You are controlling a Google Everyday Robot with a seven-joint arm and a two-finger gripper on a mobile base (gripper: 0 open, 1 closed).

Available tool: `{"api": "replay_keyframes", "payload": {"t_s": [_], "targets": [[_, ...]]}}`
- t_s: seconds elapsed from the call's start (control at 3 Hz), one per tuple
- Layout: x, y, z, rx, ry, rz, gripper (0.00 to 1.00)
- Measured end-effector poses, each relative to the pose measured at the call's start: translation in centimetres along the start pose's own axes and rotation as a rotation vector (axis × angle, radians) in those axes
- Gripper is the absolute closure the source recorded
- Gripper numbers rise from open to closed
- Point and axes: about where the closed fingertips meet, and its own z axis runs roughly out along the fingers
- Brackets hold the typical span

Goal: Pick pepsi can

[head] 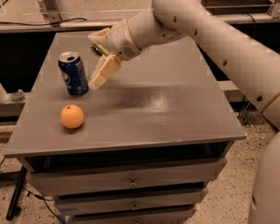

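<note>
The pepsi can, dark blue with a silver top, stands upright on the left part of the grey table. My gripper hangs just right of the can, at about its height. It is open and holds nothing. One cream finger points down-left, its tip close to the can's right side. The other finger sits higher, behind the can. The white arm reaches in from the lower right.
An orange lies in front of the can, near the table's front left. A green chip bag at the back is mostly hidden behind the gripper. Drawers sit below the tabletop. A rail and cables run behind the table.
</note>
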Motion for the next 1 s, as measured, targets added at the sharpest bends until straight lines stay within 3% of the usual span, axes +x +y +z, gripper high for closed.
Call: {"api": "replay_keyframes", "payload": {"t_s": [0.33, 0.67, 1.0], "targets": [[0.0, -1.6, 3.7, -0.022, -0.090, 0.023, 0.00], [0.2, -1.9, 6.3, -0.045, -0.146, 0.059, 0.18], [-0.1, -1.3, 7.9, -0.094, -0.158, 0.117, 0.42]]}}
